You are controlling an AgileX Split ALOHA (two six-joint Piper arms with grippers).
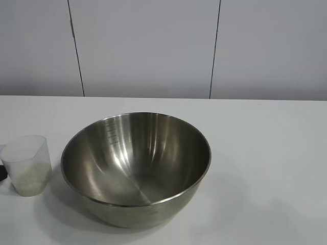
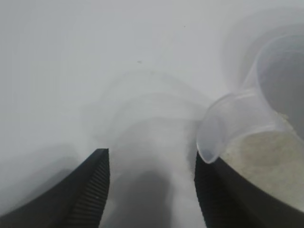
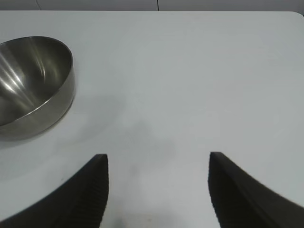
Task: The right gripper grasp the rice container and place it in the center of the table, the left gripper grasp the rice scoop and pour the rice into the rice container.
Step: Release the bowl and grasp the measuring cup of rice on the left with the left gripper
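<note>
Exterior view: white table [image 1: 265, 153] — grey panelled wall [image 1: 148, 46] behind it.

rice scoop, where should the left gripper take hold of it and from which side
Grip the rice scoop by the handle that sticks out from its side, coming level from its outer side, away from the rice container. It stands upright and open-topped, so a side pinch keeps it level. The left gripper is open beside it.
</note>
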